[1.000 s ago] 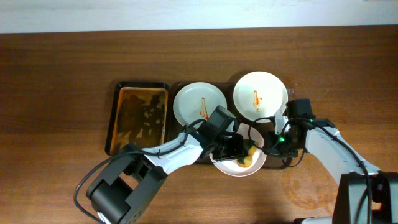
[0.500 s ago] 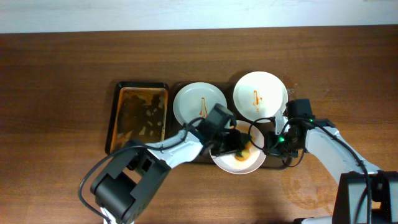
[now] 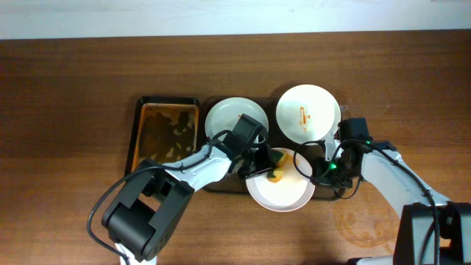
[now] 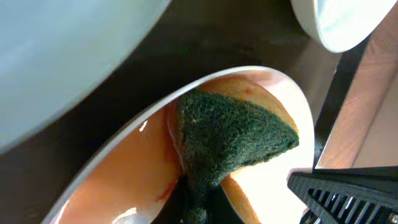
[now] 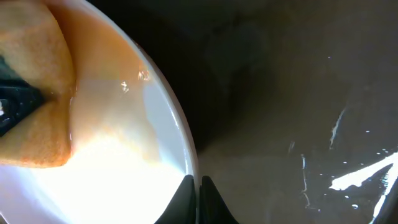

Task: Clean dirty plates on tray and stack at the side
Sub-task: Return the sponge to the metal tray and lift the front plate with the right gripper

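Note:
Three pale plates lie on the dark-brown tray (image 3: 271,110). The back left plate (image 3: 227,119) is partly under my left arm. The back right plate (image 3: 308,112) has an orange streak. The front plate (image 3: 280,193) overhangs the tray's front edge and its bottom is smeared orange. My left gripper (image 3: 263,160) is shut on a green-and-yellow sponge (image 4: 231,134), pressed on the front plate (image 4: 124,177) near its back left rim. My right gripper (image 5: 199,190) is shut on that plate's right rim (image 5: 180,134). It also shows in the overhead view (image 3: 315,173).
A smaller black-rimmed tray (image 3: 163,140) with an orange-stained bottom stands left of the big tray. Bare wood-grain tabletop (image 3: 383,88) lies all around. A faint wet ring (image 3: 360,221) marks the table under my right arm.
My left gripper has dragged the sponge from the front plate's middle toward its back left rim. The plate's middle now looks whiter. The right gripper keeps its hold on the rim.

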